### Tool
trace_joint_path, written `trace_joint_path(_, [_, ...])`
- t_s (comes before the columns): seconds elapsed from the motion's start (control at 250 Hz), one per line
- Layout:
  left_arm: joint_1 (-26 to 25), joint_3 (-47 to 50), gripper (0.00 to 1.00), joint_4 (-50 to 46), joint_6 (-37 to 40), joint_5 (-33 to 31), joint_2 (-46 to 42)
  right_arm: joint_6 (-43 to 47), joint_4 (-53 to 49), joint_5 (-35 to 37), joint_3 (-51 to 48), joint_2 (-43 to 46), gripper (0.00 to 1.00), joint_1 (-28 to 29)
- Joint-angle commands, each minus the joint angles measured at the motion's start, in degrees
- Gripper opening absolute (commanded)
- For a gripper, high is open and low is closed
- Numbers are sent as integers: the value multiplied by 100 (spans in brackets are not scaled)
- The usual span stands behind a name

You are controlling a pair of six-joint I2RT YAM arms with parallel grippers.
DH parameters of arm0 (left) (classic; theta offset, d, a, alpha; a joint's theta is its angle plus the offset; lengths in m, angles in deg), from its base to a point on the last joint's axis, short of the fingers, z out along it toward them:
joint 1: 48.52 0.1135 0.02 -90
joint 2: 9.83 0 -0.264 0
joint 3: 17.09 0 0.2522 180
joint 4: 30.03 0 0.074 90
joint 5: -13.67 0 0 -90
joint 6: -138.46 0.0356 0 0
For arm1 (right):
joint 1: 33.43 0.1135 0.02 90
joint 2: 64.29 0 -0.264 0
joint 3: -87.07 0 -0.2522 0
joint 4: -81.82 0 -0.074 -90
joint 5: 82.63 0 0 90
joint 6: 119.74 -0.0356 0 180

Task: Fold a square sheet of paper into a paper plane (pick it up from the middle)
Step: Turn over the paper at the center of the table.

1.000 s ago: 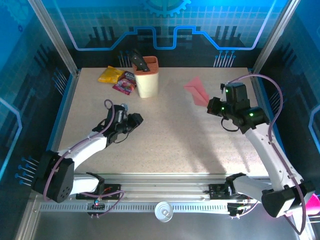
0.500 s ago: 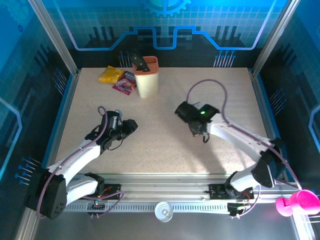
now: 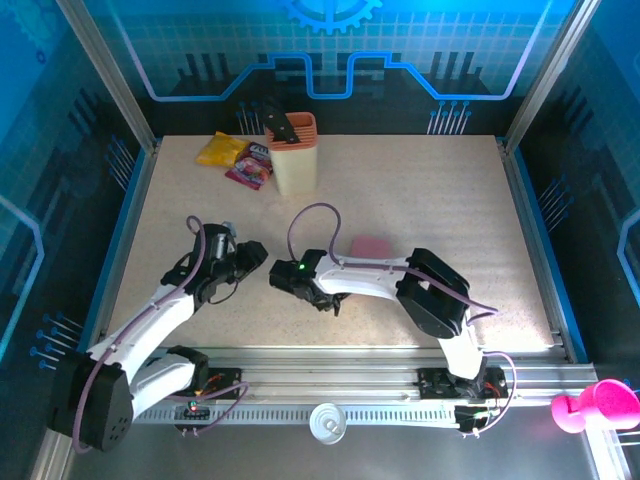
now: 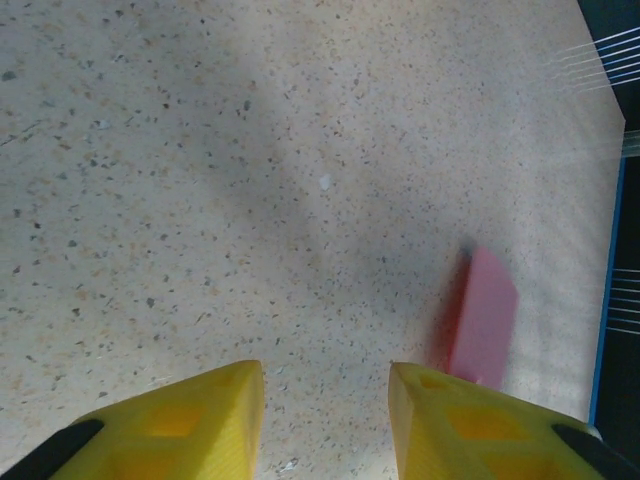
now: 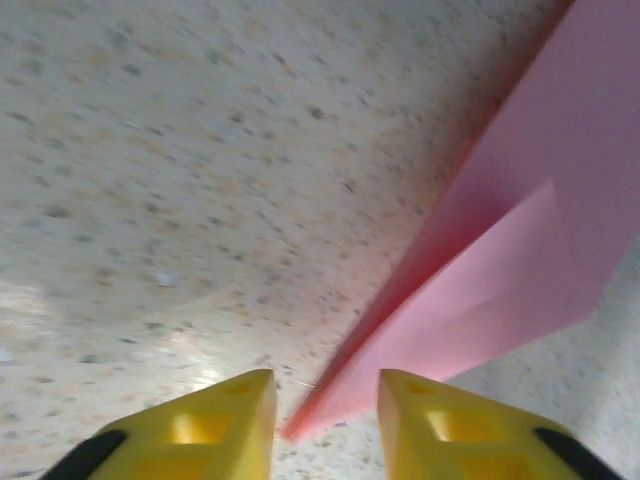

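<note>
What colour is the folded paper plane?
Plain pink, no print; the paper plane shows best in the right wrist view.

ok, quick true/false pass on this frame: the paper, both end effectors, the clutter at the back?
1. The paper plane is folded, with a pointed tip. True.
2. The left end effector is clamped on the paper. False: its fingers stand apart over bare table, and the paper is apart from them, ahead and to the right.
3. The right end effector has its fingers apart, with the plane's tip at the gap. True.
4. The yellow packet sits by the right arm's base. False: it lies at the far left, beside the purple-pink packet.
5. The peach holder stands upright at the far side of the table. True.
</note>
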Motion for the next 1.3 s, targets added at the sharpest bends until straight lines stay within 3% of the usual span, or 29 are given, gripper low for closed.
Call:
trace_joint_path(0.0, [79, -115, 39, -385, 296, 231, -109, 94, 586, -958, -21, 644, 39, -370])
trace_joint_path(0.24, [-72, -374, 43, -441, 502, 633, -50, 181, 1737, -2588, -1396, 2378, 46, -1825])
trace_joint_path(0.455, [-1405, -726, 43, 127, 356, 458, 540, 66, 2710, -3975, -2841, 3419, 47, -3604])
trace_joint_path(0.699, [-2592, -1556, 43, 1270, 285, 829, 2330, -291, 3568, -5124, -4076, 3791, 46, -5039])
trace_joint_path(0.943, [-2872, -2292, 37, 1940, 243, 1379, 3758, -474, 4246, -5591, -4743, 3739, 45, -5328])
trace_joint_path(1.298, [-2619, -2532, 35, 2202, 321, 1385, 4532, -659, 4757, -5812, -5118, 3587, 43, -5044])
